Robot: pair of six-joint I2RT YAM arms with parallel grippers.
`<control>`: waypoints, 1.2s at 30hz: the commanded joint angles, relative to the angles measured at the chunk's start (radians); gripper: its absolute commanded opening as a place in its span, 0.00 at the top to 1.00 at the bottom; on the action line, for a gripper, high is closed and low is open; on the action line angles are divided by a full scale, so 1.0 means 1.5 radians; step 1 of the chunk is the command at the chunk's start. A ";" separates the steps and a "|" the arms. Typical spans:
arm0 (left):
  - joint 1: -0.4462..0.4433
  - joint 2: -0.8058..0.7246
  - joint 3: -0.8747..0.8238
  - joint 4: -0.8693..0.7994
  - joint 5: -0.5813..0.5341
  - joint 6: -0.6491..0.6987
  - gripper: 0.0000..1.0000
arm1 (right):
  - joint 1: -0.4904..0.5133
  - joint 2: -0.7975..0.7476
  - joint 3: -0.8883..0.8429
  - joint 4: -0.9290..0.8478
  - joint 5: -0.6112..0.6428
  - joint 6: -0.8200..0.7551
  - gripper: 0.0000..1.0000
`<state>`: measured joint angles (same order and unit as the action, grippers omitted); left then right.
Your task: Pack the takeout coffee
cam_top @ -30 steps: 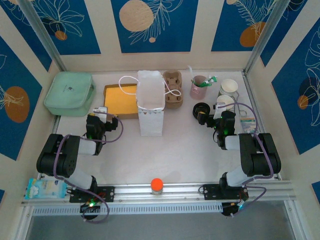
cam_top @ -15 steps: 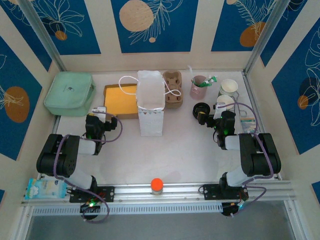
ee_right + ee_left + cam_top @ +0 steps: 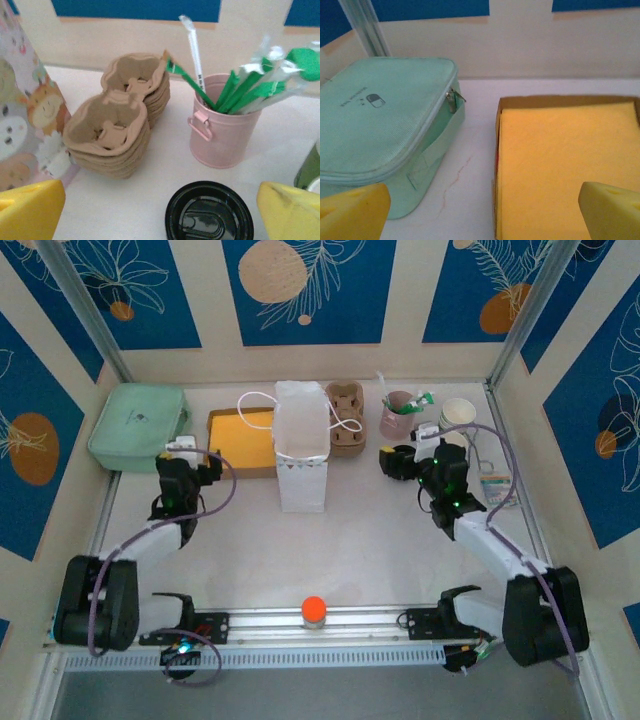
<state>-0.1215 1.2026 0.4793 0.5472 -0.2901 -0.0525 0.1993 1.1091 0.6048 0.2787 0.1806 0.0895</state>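
Note:
The takeout coffee (image 3: 209, 215) shows its round black lid low in the right wrist view, in front of the pink cup. From above the coffee (image 3: 390, 464) is partly hidden under my right gripper (image 3: 408, 458). My right gripper (image 3: 160, 214) is open, its yellow fingertips (image 3: 30, 210) standing wide on either side of the lid and apart from it. My left gripper (image 3: 188, 462) is open and holds nothing. In its wrist view the left gripper (image 3: 482, 214) hovers over the strip of table between the mint pouch and the yellow-lined box.
A white paper bag (image 3: 300, 465) stands open mid-table. To its right lie stacked cardboard cup carriers (image 3: 112, 130) and a pink cup with straws (image 3: 225, 130). Lidless green cups (image 3: 458, 415) stand at the back right. A mint pouch (image 3: 375, 120) and a yellow-lined box (image 3: 565, 150) sit at the back left.
Both arms have stretched out toward the back. The left gripper moved left and back to the pouch and box. The right gripper moved back-left over the black-lidded cup.

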 commanded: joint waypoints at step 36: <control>-0.420 -0.280 0.024 -0.484 0.173 -0.319 0.05 | -0.192 0.165 0.607 -0.826 -0.061 0.297 0.27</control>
<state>-0.7113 0.7197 0.5362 -0.2752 -0.0521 -0.4965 -0.0868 1.3579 1.4868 -0.9192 0.1368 0.5201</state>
